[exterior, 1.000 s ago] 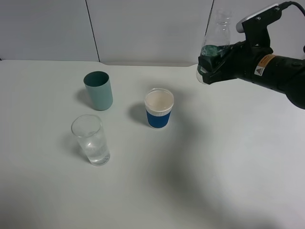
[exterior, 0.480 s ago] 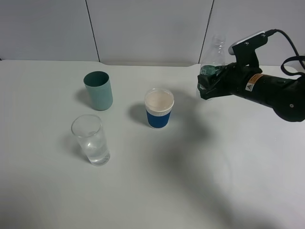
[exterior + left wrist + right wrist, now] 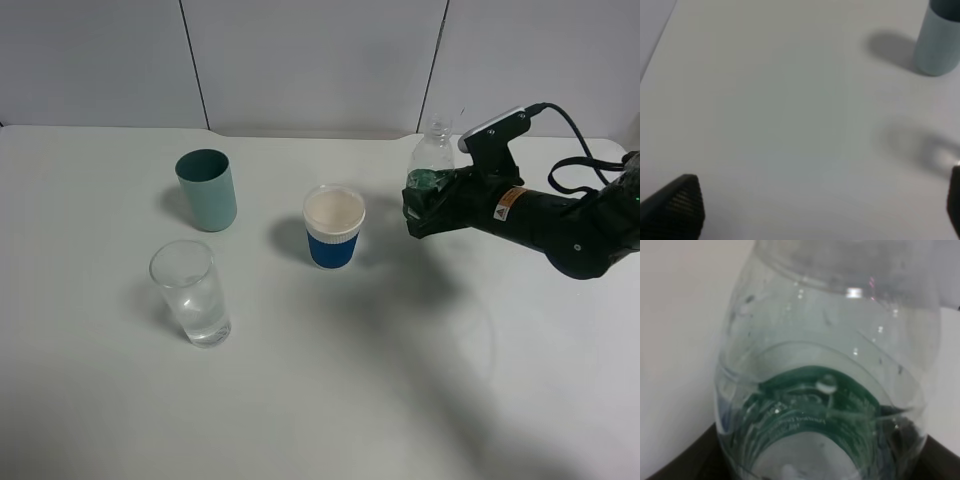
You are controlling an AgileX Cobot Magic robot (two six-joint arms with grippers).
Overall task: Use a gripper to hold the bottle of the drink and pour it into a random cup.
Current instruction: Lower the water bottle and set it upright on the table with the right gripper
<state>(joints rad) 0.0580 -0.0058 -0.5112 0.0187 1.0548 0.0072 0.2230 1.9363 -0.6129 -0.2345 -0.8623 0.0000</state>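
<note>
Exterior high view: my right gripper (image 3: 422,208) pinches the upright bottle (image 3: 430,153), well right of the glass cup (image 3: 190,292).

On the counter (image 3: 320,400) three cups stand left of centre: the opaque cup (image 3: 207,189) farthest back and left, the cup (image 3: 190,292) in front of it and nearest the camera, and the paper cup (image 3: 334,226) to their right. Right of the paper cup, the bottle of the drink (image 3: 428,160) stands upright, within the right hand (image 3: 425,205), whose arm reaches in from the right edge.
</note>
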